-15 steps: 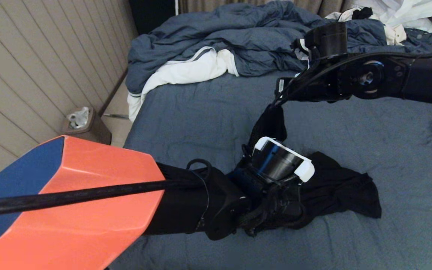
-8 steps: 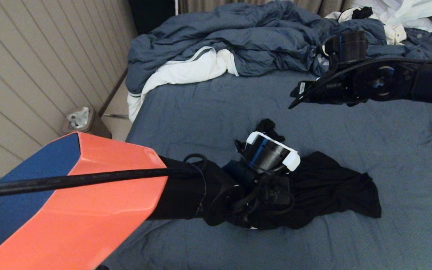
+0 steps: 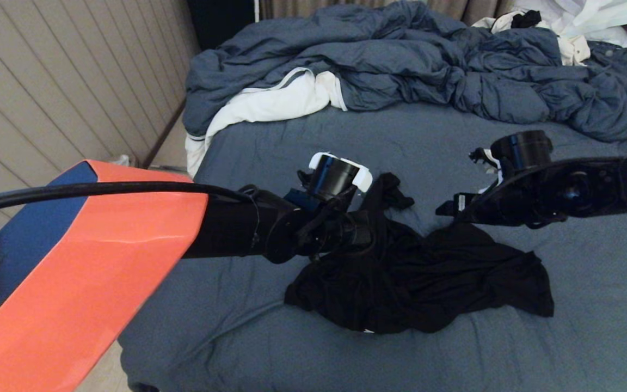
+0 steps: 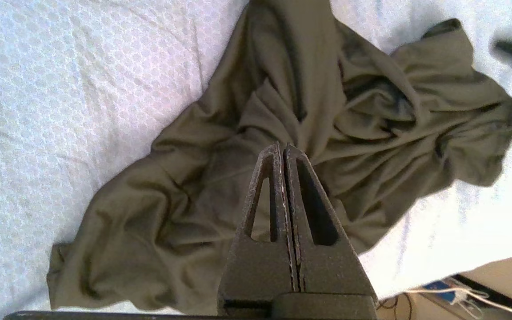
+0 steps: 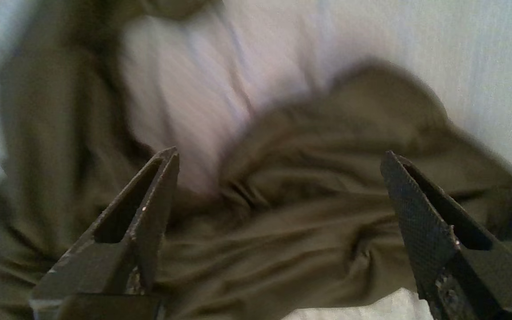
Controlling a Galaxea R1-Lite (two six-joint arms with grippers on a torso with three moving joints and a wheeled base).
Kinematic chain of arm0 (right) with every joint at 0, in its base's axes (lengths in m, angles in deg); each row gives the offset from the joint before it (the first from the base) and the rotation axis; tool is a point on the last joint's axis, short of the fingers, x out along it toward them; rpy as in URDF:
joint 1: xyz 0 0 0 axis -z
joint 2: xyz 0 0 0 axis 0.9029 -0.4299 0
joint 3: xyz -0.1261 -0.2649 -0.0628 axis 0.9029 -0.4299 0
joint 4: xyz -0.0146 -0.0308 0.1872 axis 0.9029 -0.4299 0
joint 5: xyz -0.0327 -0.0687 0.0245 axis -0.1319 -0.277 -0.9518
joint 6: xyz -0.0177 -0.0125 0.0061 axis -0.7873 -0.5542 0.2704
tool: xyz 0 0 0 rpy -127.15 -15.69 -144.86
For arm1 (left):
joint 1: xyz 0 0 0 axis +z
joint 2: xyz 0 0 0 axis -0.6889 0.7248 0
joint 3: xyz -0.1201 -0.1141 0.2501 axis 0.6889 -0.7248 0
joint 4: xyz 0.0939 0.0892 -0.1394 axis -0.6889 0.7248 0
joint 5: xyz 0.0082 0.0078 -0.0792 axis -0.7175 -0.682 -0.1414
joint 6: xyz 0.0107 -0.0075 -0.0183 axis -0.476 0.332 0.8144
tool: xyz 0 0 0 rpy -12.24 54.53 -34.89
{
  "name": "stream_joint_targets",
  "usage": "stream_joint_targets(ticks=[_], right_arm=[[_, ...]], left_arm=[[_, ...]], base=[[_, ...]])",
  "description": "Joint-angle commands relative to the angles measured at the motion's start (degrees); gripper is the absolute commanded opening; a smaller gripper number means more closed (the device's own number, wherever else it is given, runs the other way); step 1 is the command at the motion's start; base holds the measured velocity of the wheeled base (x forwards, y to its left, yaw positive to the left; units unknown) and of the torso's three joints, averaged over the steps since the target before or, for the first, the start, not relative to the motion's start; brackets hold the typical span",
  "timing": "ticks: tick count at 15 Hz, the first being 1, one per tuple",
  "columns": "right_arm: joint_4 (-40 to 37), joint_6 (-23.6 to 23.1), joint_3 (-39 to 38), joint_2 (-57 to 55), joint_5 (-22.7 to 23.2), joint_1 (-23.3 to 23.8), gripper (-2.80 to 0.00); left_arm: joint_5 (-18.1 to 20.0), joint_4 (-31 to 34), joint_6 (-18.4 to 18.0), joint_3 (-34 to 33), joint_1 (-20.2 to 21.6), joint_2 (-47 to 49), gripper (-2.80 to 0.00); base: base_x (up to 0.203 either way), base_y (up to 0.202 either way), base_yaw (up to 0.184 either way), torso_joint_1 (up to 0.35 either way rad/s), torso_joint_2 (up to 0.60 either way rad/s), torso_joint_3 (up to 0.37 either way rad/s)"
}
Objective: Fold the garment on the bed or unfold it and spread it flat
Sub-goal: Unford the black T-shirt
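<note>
The garment [image 3: 428, 277] lay crumpled in a loose heap on the bed [image 3: 591, 326], nearer its foot edge than the duvet [image 3: 400, 60] bunched along the far edge, so it was neither folded nor spread flat. The left gripper [image 4: 282, 153] hung over the heap's middle folds with its fingers pressed together on nothing, probably between grasps. The right gripper [image 5: 278, 160] hovered close above the heap's far side, fingers spread wide and empty, seemingly lined up to take a fresh hold.

left end effector [image 4: 282, 151] closed, right end effector [image 5: 278, 160] spread
</note>
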Motion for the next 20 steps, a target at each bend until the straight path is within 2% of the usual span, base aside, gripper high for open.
stream_joint_targets(ticks=[1,5,6,9,12,14,17,20], right_arm=[[8.9,-1.1,-9.6,3.7,2.8,2.7,0.00],[10.2,-1.1,-12.1,2.7,3.7,2.4,0.00],[10.3,-1.0,-12.0,2.2,3.7,2.6,-2.80],[10.5,-1.6,-11.1,2.1,3.7,3.8,-2.80],[13.6,-2.5,-12.5,1.2,3.7,7.9,-2.80],[14.5,-5.2,-14.6,1.3,3.6,12.4,-2.80],[14.8,-9.1,-19.6,5.0,3.8,16.2,-2.80],[18.2,-13.4,-22.7,3.7,5.7,23.0,-2.80]], left_arm=[[-0.1,0.2,0.2,0.6,0.4,1.2,-2.80],[-0.1,0.2,0.2,0.5,0.4,1.8,-2.80],[-0.1,0.2,0.3,0.6,0.4,1.7,-2.80],[-0.1,0.2,0.2,0.6,0.4,2.0,-2.80],[-0.1,0.2,0.2,0.7,0.4,2.7,-2.80],[-0.1,0.2,0.2,0.7,0.4,3.2,-2.80],[-0.1,0.2,0.2,0.8,0.4,3.2,-2.80],[-0.1,0.2,0.2,0.8,0.4,3.2,-2.80]], base=[[0.000,0.000,0.000,0.000,0.00,0.000],[0.000,0.000,0.000,0.000,0.00,0.000],[0.000,0.000,0.000,0.000,0.00,0.000],[0.000,0.000,0.000,0.000,0.00,0.000],[0.000,0.000,0.000,0.000,0.00,0.000],[0.000,0.000,0.000,0.000,0.00,0.000],[0.000,0.000,0.000,0.000,0.00,0.000],[0.000,0.000,0.000,0.000,0.00,0.000]])
